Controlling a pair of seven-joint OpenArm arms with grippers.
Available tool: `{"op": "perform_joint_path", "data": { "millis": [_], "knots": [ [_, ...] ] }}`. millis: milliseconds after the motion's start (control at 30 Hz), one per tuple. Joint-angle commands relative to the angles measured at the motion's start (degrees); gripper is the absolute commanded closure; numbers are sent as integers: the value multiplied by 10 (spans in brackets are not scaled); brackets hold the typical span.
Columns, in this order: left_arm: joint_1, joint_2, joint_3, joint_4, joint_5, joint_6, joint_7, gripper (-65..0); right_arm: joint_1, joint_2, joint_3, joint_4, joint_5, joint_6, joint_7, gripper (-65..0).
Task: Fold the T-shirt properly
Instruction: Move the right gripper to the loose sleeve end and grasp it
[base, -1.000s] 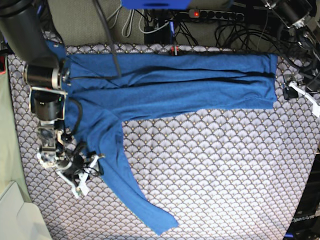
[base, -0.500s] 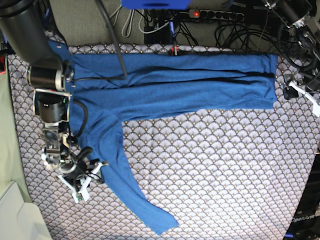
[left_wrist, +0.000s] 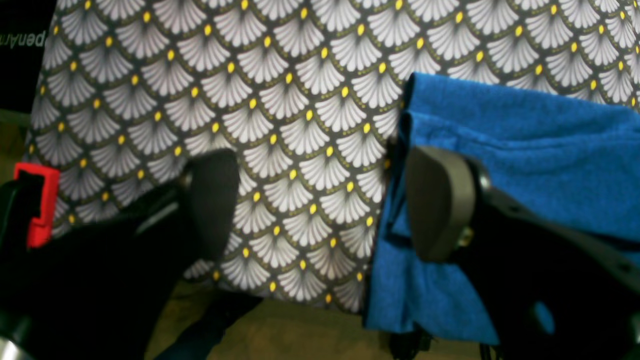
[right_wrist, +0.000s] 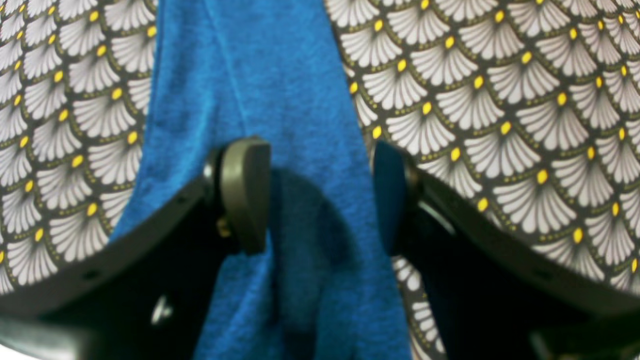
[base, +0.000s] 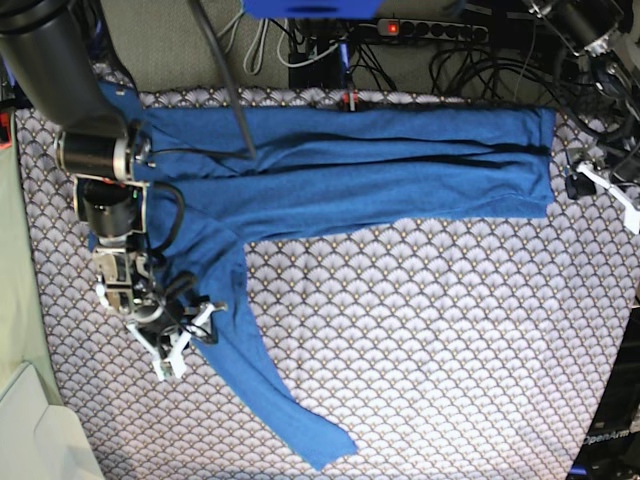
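Tablecloth (base: 430, 330) — dark ground with a white fan-scale pattern and yellow dots, covering the whole work surface.

T-shirt (base: 340, 170) — plain medium blue, long-sleeved, lying flat on the tablecloth. The body is folded into a long band along the far edge of the table in the base view, running almost the full width. One sleeve (base: 255, 370) trails out from the band's left end, diagonally toward the near edge, its cuff near the bottom of that view.

Right gripper (base: 180, 335) — at the left of the base view, over the upper part of the trailing sleeve. In the right wrist view its jaws stand wide, one finger (right_wrist: 245, 195) over the blue fabric, the other at the sleeve's edge; the fabric lies between them, not pinched.

Left gripper (left_wrist: 320, 205) — at the shirt's opposite end, by the table's right edge in the base view. Jaws wide apart; one fingertip (left_wrist: 437, 200) is over the folded hem, the other over bare tablecloth. Nothing gripped.

Power strip (base: 430, 28) — beyond the far edge, among cables.
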Motion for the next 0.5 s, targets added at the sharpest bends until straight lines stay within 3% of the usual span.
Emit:
{"op": "perform_joint_path", "data": {
  "millis": [0, 100, 467],
  "knots": [
    [-4, -10, -2, 11, -7, 0, -5, -507, 22, 3, 1, 9, 8, -13, 19, -336],
    [-4, -10, -1, 11, -7, 0, -5, -507, 22, 3, 1, 9, 9, -59, 20, -336],
    [-8, 1, 0, 11, -7, 0, -6, -507, 8, -10, 1, 8, 9, -61, 21, -336]
  ]
}}
